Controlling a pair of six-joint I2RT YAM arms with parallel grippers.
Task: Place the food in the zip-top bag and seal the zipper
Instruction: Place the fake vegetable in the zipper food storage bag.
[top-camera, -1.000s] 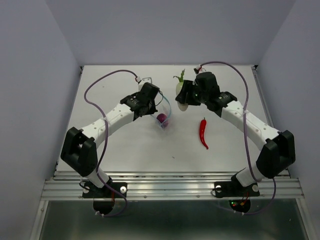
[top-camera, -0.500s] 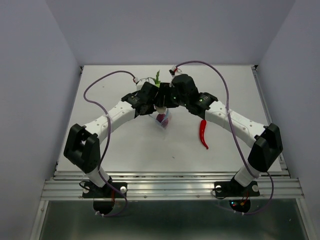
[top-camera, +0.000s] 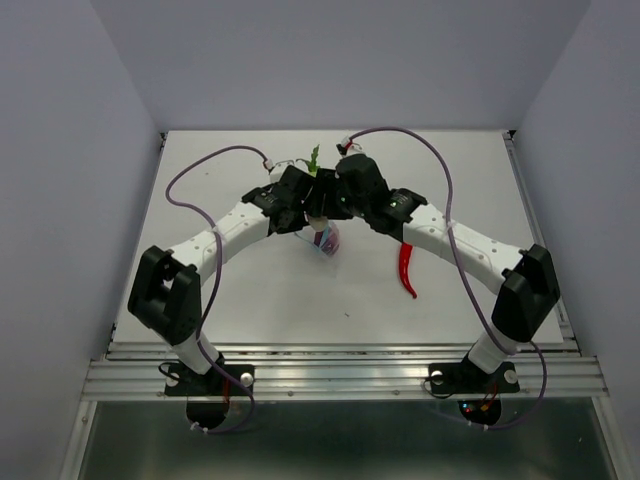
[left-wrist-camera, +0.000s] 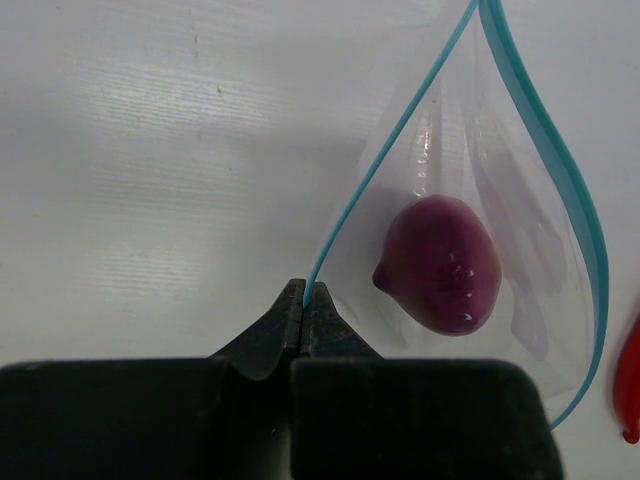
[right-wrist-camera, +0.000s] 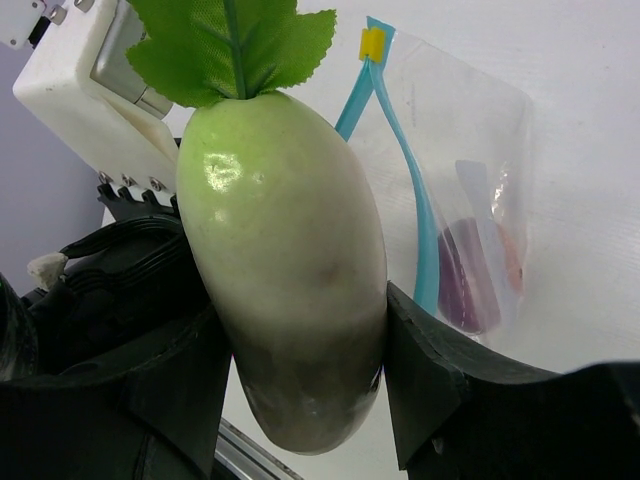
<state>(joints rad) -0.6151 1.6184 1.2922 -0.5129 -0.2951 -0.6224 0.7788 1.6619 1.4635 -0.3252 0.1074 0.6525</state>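
My left gripper (left-wrist-camera: 303, 300) is shut on one lip of the zip-top bag (left-wrist-camera: 500, 230), pinching the blue zipper (left-wrist-camera: 375, 160) and holding the mouth open. The purple onion (left-wrist-camera: 440, 265) lies inside the bag. My right gripper (right-wrist-camera: 300, 330) is shut on the white radish (right-wrist-camera: 285, 250), its green leaves (right-wrist-camera: 235, 45) pointing up. It holds the radish just beside the bag's mouth (right-wrist-camera: 400, 150). From above, both grippers meet over the bag (top-camera: 327, 240), with the radish (top-camera: 321, 207) between them. The red chili (top-camera: 405, 268) lies on the table to the right.
The white table (top-camera: 230, 290) ends in a metal rail (top-camera: 340, 375) at the front and grey walls on three sides. The left wrist's white camera housing (right-wrist-camera: 80, 90) sits close behind the radish. A yellow tab (right-wrist-camera: 372, 43) marks the zipper's end.
My right arm has swung left with the radish, from the back right of centre to beside the left gripper over the bag's mouth. The left arm has held still.
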